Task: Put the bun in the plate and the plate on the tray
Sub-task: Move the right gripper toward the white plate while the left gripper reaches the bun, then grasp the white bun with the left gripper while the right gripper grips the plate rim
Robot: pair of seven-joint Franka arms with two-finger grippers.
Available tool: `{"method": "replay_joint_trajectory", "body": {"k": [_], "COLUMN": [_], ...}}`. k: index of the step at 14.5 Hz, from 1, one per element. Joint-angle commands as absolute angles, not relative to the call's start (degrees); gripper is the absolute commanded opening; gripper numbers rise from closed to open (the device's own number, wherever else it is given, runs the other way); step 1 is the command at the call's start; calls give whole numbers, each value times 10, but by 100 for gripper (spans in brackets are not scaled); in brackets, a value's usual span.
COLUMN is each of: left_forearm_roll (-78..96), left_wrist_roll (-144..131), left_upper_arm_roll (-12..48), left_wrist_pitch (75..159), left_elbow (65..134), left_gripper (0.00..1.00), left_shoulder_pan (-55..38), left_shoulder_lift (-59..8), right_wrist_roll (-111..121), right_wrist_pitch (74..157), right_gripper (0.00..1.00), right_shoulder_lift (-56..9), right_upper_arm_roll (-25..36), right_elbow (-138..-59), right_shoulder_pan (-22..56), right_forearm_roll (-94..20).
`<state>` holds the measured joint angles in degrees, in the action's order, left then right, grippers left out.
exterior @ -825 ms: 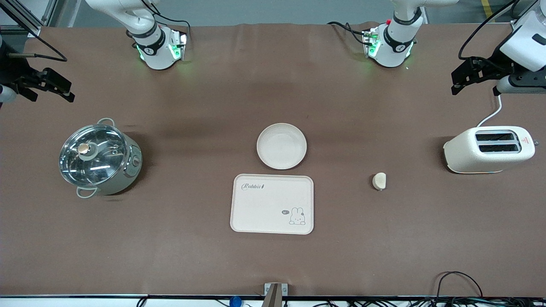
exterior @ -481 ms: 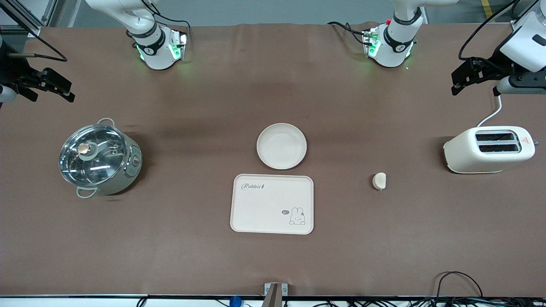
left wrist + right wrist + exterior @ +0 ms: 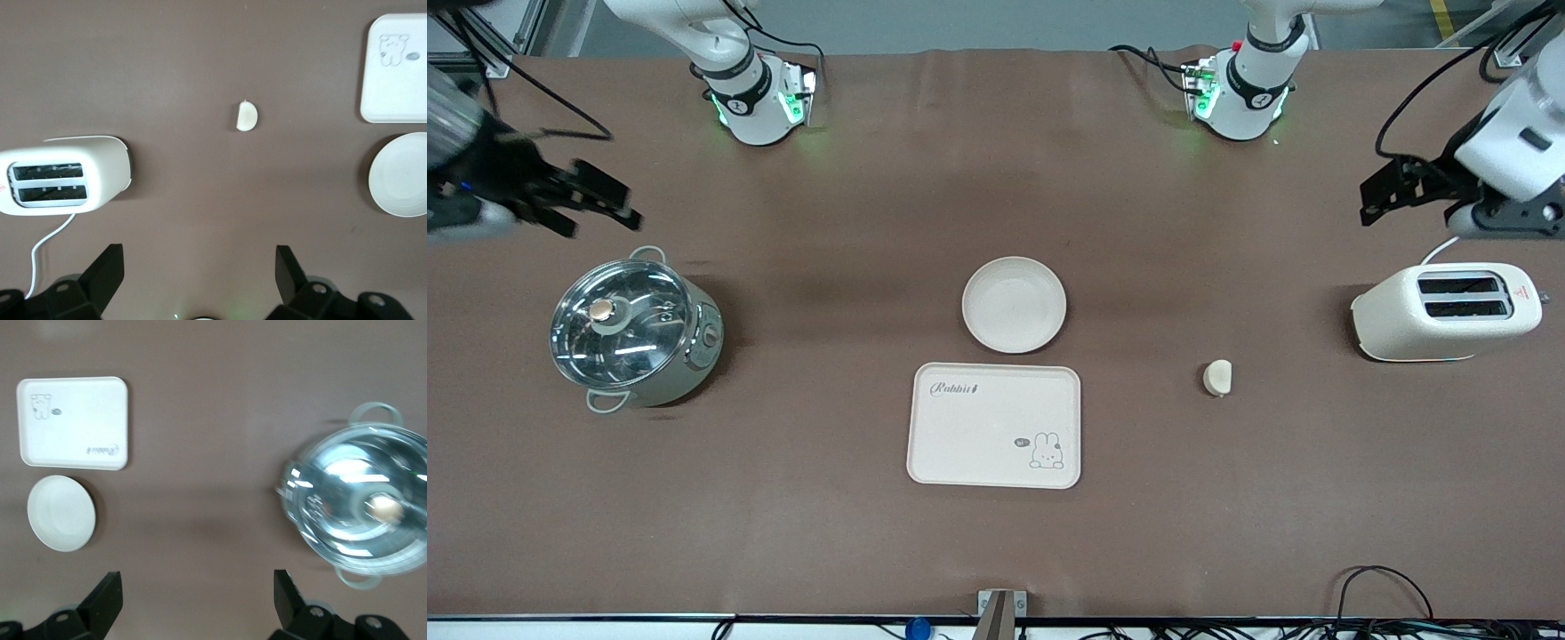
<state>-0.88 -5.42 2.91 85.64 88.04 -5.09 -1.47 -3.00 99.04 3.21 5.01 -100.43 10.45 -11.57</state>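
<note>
The plate [image 3: 1014, 304] sits near the middle of the table and serves as the landmark here. The tray [image 3: 994, 425] lies just beside it, nearer to the front camera, with a narrow strip of table between the two. The bun [image 3: 1217, 377] rests on the bare table toward the left arm's end from the plate, well apart from it and a little nearer to the camera. Farther along toward that end stands a toaster [image 3: 1446, 311]; toward the right arm's end from the plate stands a pot [image 3: 633, 330] with a glass lid.

The left gripper [image 3: 1383, 191] hangs in the air over the table close to the toaster, fingers spread wide and empty. The right gripper [image 3: 600, 203] hangs over the table close to the pot, fingers also spread and holding nothing.

Only the front view shows both arms and all five things at once. The left wrist view looks straight down between its two spread fingers [image 3: 107, 277] and takes in the toaster [image 3: 63, 175] with its two slots and cord, the bun [image 3: 247, 116], and only parts of the plate [image 3: 400, 183] and tray [image 3: 395, 70], both cut by the edge; the pot is out of it. The right wrist view shows the whole plate [image 3: 61, 513] and tray [image 3: 73, 422] and the pot [image 3: 357, 510], blurred, but neither bun nor toaster.
</note>
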Motion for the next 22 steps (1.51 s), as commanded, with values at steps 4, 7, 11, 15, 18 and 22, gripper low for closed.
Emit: {"method": "replay_joint_trajectory", "body": {"k": [4,7,11,15,18,22], "left_forearm_roll": [0,1,-1,-4,-5,-4], "left_wrist_roll": [-114,-129,-187,-187,-187,-188], "left_upper_arm_roll": [28,32,57,59,64,65], "left_wrist_pitch": [964,1068,1203,1312,1376,1418], "left_elbow": [970,1037,1089,1109,1107,1106], "left_gripper": [100,100,100,100,97,88], "left_shoulder_pan": [-56,-59,-58,-61,-59,-56], "left_shoulder_lift": [-53,-88,-161,-226,-276,-321], "right_wrist_roll": [-49,-51,-51,-51,-51,-55], "right_wrist_pitch": [1132,1149,1266,1330,1345,1341], "right_gripper": [100,100,100,100,100,100], "right_shoulder_lift": [-156,-177,-178,-215,-230,-230], "right_upper_arm_roll": [50,50,50,50,50,48], "right_elbow": [-998,-1034,-1139,-1159,-1163,-1156], "right_shoulder_pan": [190,235,295,350,362,384], "right_forearm_roll": [-220,-270,-345,-422,-443,-451]}}
